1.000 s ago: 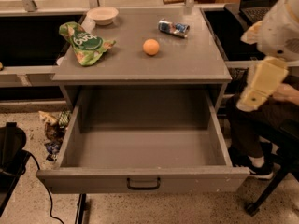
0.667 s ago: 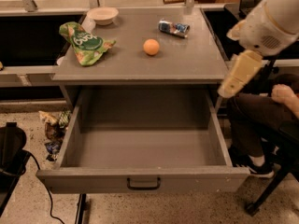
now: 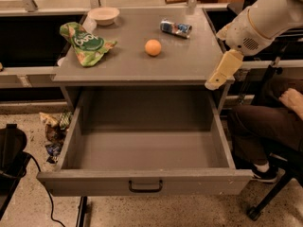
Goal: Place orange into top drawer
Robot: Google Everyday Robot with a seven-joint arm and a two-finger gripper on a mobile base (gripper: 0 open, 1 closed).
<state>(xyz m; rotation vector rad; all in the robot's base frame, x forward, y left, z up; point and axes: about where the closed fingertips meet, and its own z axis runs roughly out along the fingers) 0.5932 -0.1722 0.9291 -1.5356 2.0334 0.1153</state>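
- The orange [image 3: 153,47] is seen resting on the grey bench [image 3: 189,60], untouched. The top drawer [image 3: 94,182] is pulled wide open below and in front of the orange, and nothing is seen in it.
- The claw [image 3: 218,78] is held well to the right of the orange and nearer the camera, by the bench's corner, with nothing seen in its hold. It is wide apart.
- Whether the bench would be knocked if the claw is swept straight toward the orange without being raised first cannot be told (the height of its tip relative to the bench's top is not clear).
- The orange is round and smooth, so it could be set rolling if it is met off-centre.
- The crushed can [image 3: 175,28], just behind and right of the orange, could be clipped on a wide approach.
- Against the earlier frames, the claw is found nearer the orange and lower. The orange, can and drawer are unchanged.
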